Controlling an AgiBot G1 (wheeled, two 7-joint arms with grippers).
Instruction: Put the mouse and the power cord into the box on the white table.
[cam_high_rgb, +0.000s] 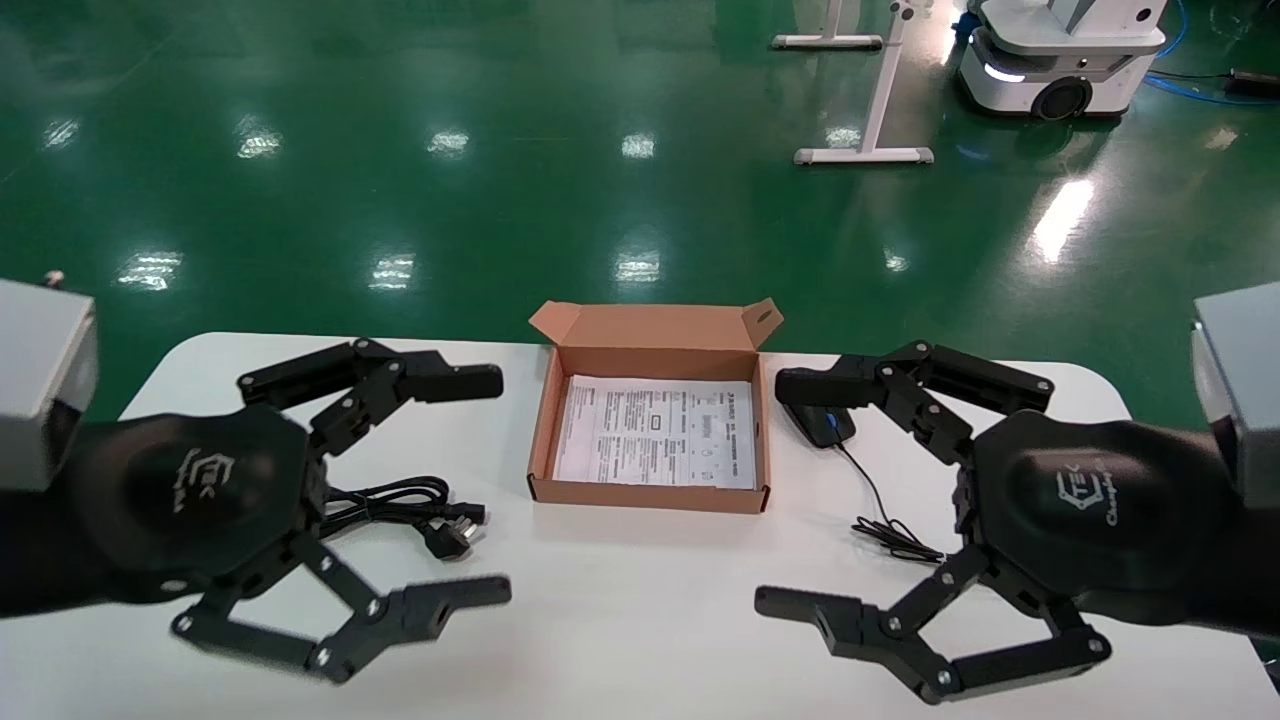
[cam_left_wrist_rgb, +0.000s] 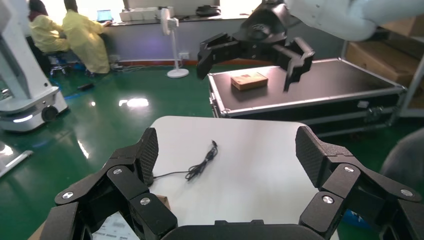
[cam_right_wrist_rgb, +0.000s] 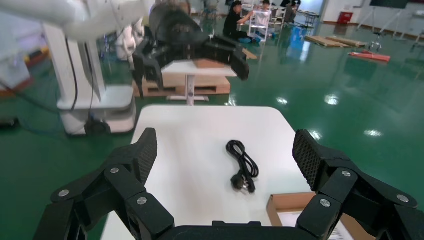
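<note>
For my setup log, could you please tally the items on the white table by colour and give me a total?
Black: 2, the power cord and the mouse
Brown: 1, the box, open, with a white printed sheet inside
Total: 3 on the white table
Both items are still outside the box; the left end effector and right end effector hover open.
</note>
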